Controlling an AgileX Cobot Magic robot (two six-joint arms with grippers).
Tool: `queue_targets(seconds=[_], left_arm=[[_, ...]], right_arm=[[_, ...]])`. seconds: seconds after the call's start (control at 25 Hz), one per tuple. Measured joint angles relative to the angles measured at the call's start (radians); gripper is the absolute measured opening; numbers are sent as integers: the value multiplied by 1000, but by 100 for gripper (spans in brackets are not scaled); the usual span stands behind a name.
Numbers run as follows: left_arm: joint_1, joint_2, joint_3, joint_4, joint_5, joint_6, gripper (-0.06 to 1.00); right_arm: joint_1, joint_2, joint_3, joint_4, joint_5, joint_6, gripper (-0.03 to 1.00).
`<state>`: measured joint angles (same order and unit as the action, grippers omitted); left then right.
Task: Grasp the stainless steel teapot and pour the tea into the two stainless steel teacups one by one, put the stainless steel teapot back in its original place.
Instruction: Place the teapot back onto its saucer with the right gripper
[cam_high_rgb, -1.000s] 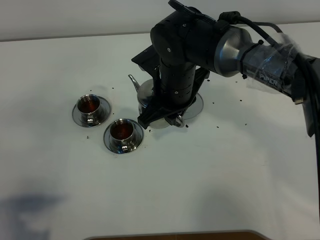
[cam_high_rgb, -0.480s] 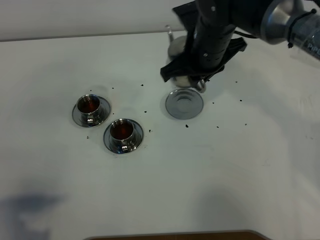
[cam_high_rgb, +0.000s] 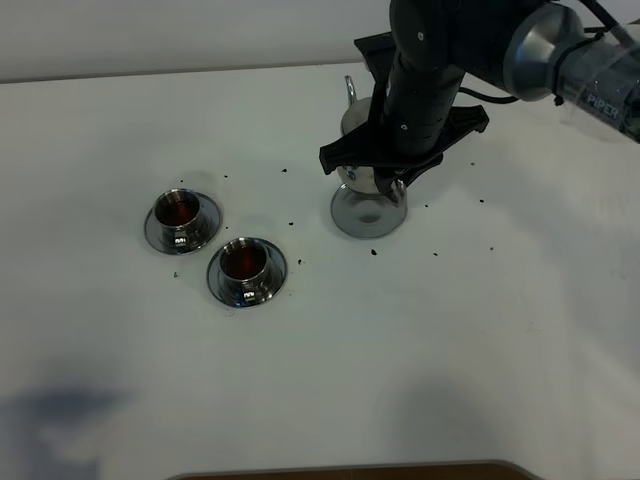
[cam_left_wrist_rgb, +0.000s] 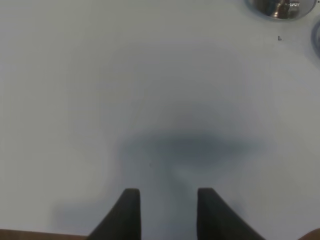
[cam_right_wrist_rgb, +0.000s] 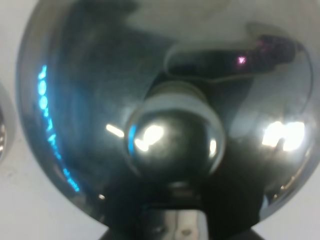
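The right gripper (cam_high_rgb: 385, 180), clamped on the teapot (cam_high_rgb: 352, 122) over the saucer (cam_high_rgb: 368, 215) at upper centre, may set it off-centre and tip it; left gripper (cam_left_wrist_rgb: 167, 210) gapes, empty.

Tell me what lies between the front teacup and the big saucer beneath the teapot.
Nothing solid: in the exterior high view, the table between the front teacup and the saucer is bare apart from a few dark specks.

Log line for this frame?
step: teapot return | right tool: shut on teapot, near saucer | cups: both hold tea | left tool: open, idle
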<state>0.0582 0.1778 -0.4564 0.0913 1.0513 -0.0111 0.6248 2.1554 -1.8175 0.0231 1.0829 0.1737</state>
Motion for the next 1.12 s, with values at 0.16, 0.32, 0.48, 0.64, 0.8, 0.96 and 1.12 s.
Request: queue_targets(seconds=[0.16, 0.32, 0.48, 0.64, 0.8, 0.96, 1.12], left_arm=[[0, 0, 0, 0, 0, -1, 32], [0, 0, 0, 0, 0, -1, 32], [0, 0, 0, 0, 0, -2, 32], [0, 0, 0, 0, 0, -2, 32], [0, 0, 0, 0, 0, -2, 32], [0, 0, 0, 0, 0, -2, 32], [0, 0, 0, 0, 0, -2, 32]], right_arm=[[0, 12, 35, 8, -41, 2, 19], [0, 12, 71, 12, -69, 2, 19], [0, 12, 129, 26, -127, 1, 19], [1, 14, 155, 31, -177, -5, 19], [1, 14, 155, 33, -194, -7, 19], [1, 14, 155, 33, -193, -7, 19], [1, 14, 155, 35, -191, -7, 19]])
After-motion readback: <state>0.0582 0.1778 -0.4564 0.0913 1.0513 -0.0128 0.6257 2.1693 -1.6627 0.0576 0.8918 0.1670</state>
